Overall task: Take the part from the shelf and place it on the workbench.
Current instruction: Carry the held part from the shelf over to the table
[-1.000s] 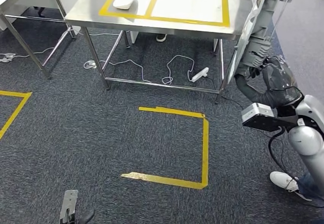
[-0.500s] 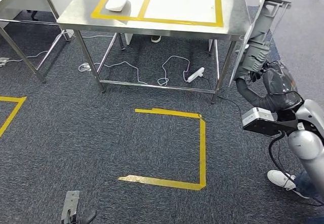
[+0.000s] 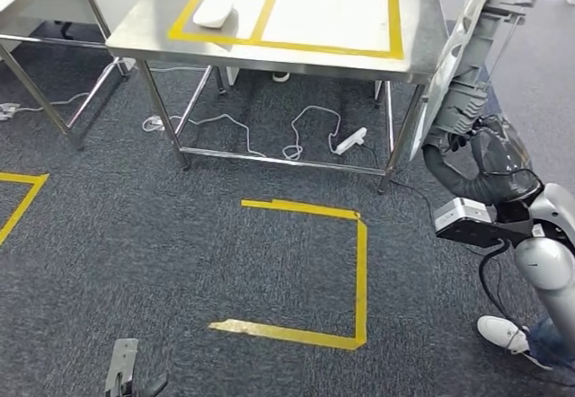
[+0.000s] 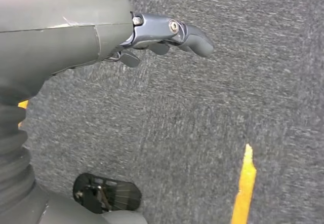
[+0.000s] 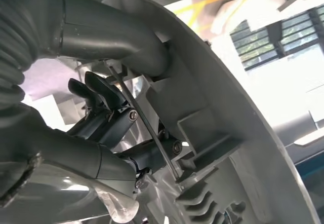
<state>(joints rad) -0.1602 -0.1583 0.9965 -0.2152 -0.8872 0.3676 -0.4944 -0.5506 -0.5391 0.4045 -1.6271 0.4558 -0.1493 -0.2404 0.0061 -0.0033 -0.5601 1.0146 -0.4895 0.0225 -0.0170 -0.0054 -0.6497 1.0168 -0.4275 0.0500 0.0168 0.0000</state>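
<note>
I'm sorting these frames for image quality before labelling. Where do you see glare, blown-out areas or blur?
Head view: evenly lit and sharp; soft sheen on the steel workbench, shadow beneath it. Left wrist view: carpet streaked with motion blur, the left hand fairly crisp. Right wrist view: background blown out white behind the grey part held by the right hand; the near arm cover is soft.

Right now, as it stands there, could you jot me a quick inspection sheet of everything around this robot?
Surface: steel workbench ahead, yellow tape boxes on top.
Job's things: grey ribbed part, held upright beside the bench's right end.
Clutter: white object in the smaller taped box.
Hands: right hand grips the part; left hand hangs over carpet, holding nothing.
Cables: white cords and power strip under the bench.
Surroundings: dark carpet, yellow floor tape, a person's white shoe.
</note>
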